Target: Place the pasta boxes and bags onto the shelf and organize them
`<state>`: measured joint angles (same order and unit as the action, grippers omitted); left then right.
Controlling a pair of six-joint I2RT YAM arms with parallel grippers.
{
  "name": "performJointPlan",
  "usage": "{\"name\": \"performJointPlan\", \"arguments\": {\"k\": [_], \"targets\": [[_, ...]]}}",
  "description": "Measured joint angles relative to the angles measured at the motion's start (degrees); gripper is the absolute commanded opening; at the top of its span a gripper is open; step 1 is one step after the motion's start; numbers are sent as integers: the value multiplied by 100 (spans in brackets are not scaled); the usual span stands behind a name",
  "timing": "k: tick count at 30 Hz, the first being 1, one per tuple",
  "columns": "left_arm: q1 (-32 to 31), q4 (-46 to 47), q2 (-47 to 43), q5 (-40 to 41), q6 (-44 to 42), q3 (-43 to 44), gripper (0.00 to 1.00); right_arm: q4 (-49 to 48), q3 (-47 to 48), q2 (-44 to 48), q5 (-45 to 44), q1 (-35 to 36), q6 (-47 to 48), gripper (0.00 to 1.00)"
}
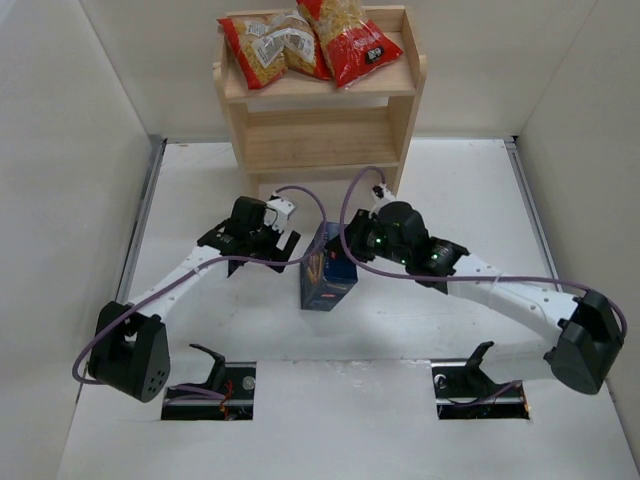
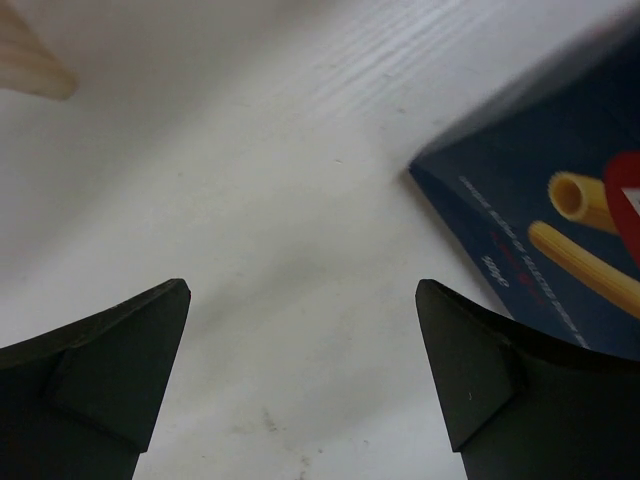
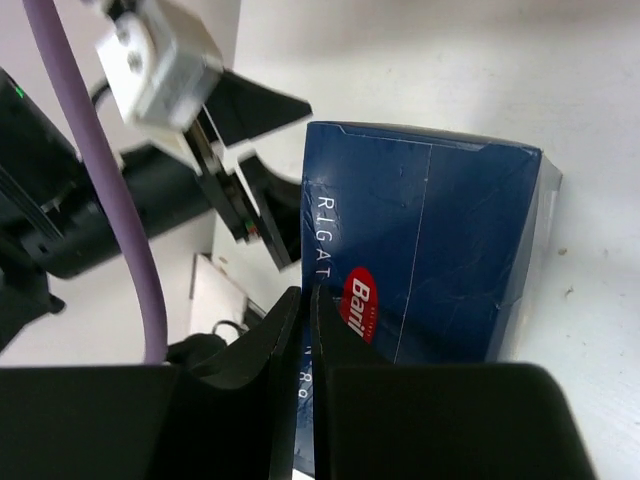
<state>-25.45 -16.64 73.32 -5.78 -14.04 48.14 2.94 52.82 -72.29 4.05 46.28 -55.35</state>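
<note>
Overhead, the blue pasta box (image 1: 328, 270) stands upright on the table (image 1: 450, 200), long axis vertical, with the wooden shelf (image 1: 400, 120) just behind it. Two red bags (image 1: 262, 48) (image 1: 352, 40) already lie on the shelf's top tier, so the box is the one package left on the table. Both hands flank it: the left hand (image 1: 280, 245) is just beside its left edge, and the right hand (image 1: 347, 248) is at its upper right corner, seemingly the nearer of the two.

From the left wrist, the left hand (image 2: 300, 380) is spread wide over bare table. The box (image 2: 540, 190) sits ahead and to the right, its corner beyond the right finger, not between the two. This hand would have to shift right to straddle it.

From the right wrist, the right hand (image 3: 303, 310) is pressed together. Its tips lie against the box's (image 3: 430, 240) left edge by the red logo, though whether they touch the cardboard or have its edge between them is unclear. The left hand's open fingers show across that edge.
</note>
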Motion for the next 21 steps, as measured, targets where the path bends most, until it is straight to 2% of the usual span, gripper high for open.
{"name": "performJointPlan", "arguments": {"k": [4, 5, 6, 8, 10, 12, 13, 17, 21], "targets": [[273, 83, -4, 46, 118, -4, 100, 393, 643, -505, -33, 188, 345, 0], [286, 94, -15, 48, 136, -20, 100, 540, 824, -621, -55, 243, 470, 3], [304, 105, -39, 48, 153, -46, 100, 691, 1003, -728, -90, 306, 616, 10], [308, 92, -105, 46, 175, -101, 100, 960, 1311, -898, -197, 448, 894, 31], [308, 98, -181, 46, 210, -144, 100, 1213, 1552, -946, -378, 599, 1150, 57], [323, 101, -262, 42, 256, -173, 100, 1539, 1753, -911, -715, 750, 1373, 73], [348, 101, -304, 42, 269, -177, 100, 1716, 1834, -879, -894, 804, 1456, 98], [407, 101, -452, -2, 343, -181, 100, 2638, 2260, -726, -1731, 1123, 1646, 100], [372, 55, -560, -245, 463, -190, 100, 3311, 2927, -909, -2146, 1482, 1729, 100]]}}
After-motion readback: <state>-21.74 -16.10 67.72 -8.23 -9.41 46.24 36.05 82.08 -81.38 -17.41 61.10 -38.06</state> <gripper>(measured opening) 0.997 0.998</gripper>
